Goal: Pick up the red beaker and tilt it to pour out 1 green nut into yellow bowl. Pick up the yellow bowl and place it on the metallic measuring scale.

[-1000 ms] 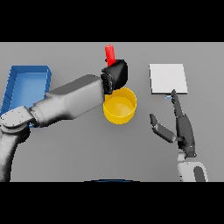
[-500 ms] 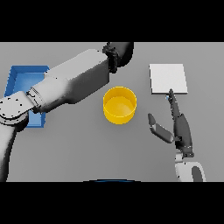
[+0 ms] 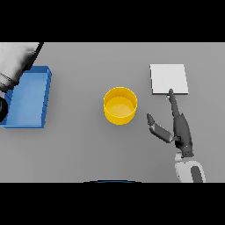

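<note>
From my head view, the yellow bowl point(image 3: 120, 105) stood upright near the middle of the grey table point(image 3: 88, 149), on its own, with nothing touching it. I could see down into it, but I could not make out a green nut inside; the inner floor looked plain yellow to me.

The metallic measuring scale point(image 3: 169, 79) lay flat to the right of the bowl and a little farther from me, a pale square plate, apart from the bowl with bare table between them.

My right hand point(image 3: 181, 130) was over the table on the near right, just this side of the scale. Its fingers point(image 3: 173, 103) were stretched out straight, pointing away from me, with the tip of the longest reaching the scale's near edge; whether it touched the plate I could not tell. My thumb point(image 3: 157, 129) was spread out to the left, toward the bowl but clear of it. The hand was splayed and held nothing. My white forearm point(image 3: 190, 171) came up from the lower edge behind it.

On the far left sat a blue tray point(image 3: 30, 99), rectangular with raised walls, well apart from the bowl. My left arm point(image 3: 17, 59) crossed the upper left corner, partly over the tray's far end. My left hand was not showing here, and neither was the red beaker.
</note>
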`<state>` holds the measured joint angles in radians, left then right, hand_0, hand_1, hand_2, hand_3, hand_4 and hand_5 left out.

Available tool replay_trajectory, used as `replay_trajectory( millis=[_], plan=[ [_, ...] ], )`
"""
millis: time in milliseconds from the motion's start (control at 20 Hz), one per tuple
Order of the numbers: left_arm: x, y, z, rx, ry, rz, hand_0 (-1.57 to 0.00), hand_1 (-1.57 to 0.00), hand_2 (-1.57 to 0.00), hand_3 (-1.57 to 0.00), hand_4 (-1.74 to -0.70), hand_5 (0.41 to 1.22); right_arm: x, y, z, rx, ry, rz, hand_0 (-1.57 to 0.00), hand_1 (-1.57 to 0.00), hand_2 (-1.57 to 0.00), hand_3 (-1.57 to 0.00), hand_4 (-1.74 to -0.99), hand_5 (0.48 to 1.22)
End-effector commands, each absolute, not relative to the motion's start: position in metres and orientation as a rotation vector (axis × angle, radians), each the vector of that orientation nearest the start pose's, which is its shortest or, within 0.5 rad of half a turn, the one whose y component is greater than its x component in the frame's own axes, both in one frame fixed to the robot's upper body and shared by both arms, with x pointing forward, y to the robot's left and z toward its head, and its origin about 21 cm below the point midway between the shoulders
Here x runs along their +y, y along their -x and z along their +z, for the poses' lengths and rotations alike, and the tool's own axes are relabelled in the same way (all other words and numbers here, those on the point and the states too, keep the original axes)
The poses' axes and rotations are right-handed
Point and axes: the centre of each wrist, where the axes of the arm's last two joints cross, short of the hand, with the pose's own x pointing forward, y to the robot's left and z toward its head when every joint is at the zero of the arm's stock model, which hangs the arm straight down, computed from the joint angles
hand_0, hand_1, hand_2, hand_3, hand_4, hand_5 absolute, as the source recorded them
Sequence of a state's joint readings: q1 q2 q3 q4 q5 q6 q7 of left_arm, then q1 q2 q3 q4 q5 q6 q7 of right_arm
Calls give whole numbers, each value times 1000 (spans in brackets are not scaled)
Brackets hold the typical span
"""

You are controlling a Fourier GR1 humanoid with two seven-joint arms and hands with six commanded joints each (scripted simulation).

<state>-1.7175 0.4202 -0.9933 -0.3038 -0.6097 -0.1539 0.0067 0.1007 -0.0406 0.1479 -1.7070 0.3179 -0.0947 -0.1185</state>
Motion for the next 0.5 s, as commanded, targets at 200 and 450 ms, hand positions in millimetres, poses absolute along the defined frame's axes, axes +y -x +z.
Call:
replay_trajectory(
  millis=[200, 450],
  plan=[
    [219, -486, 334, -1344, -1216, -1149, -1571, -1571, -1571, -1458, -1739, 1221, -211, -227, 11, -1769, 153, 249, 1, 1, 1, 1, -1093, 623],
    [304, -482, 272, -1266, -1089, -700, -1571, -1571, -1571, -1534, -1740, 1221, -216, -225, 11, -1766, 124, 275, 1, 1, 1, 1, -1126, 651]
  ],
)
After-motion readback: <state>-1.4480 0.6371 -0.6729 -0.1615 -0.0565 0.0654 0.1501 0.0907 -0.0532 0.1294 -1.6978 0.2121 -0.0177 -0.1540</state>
